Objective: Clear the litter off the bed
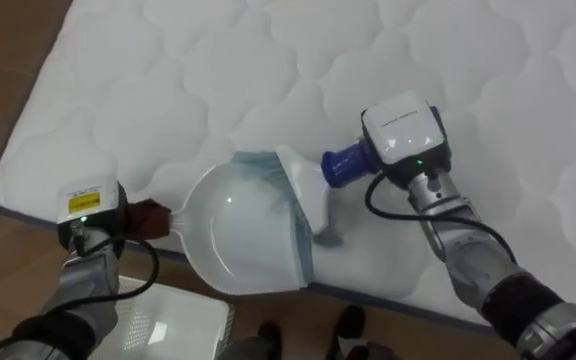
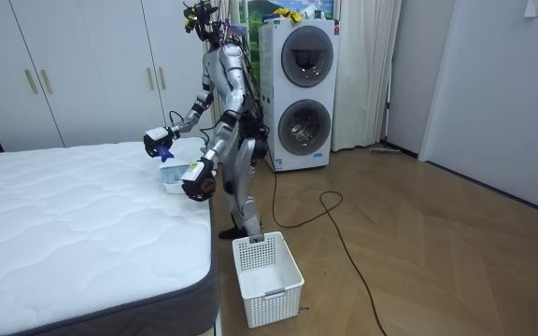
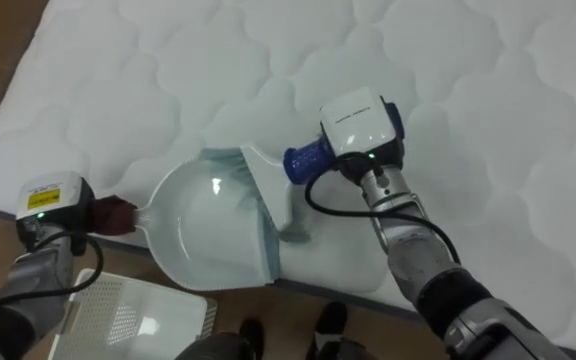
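Fingers of the right hand [image 1: 405, 140] are curling beneath its back around the blue handle of the brush [image 1: 344, 166], whose head is lying at the mouth of the dustpan [image 1: 238, 230], while the left hand [image 1: 103, 226] is clasping the pan's dark red handle at the near edge of the bed [image 1: 218, 60], partly overhanging. Any tilt of that overhang is risking sweepings dropping beside the bed, missing the white basket [image 1: 173, 322] below that edge. Print on the yellow label [image 1: 83, 203] on the left hand's back is showing too small to read.
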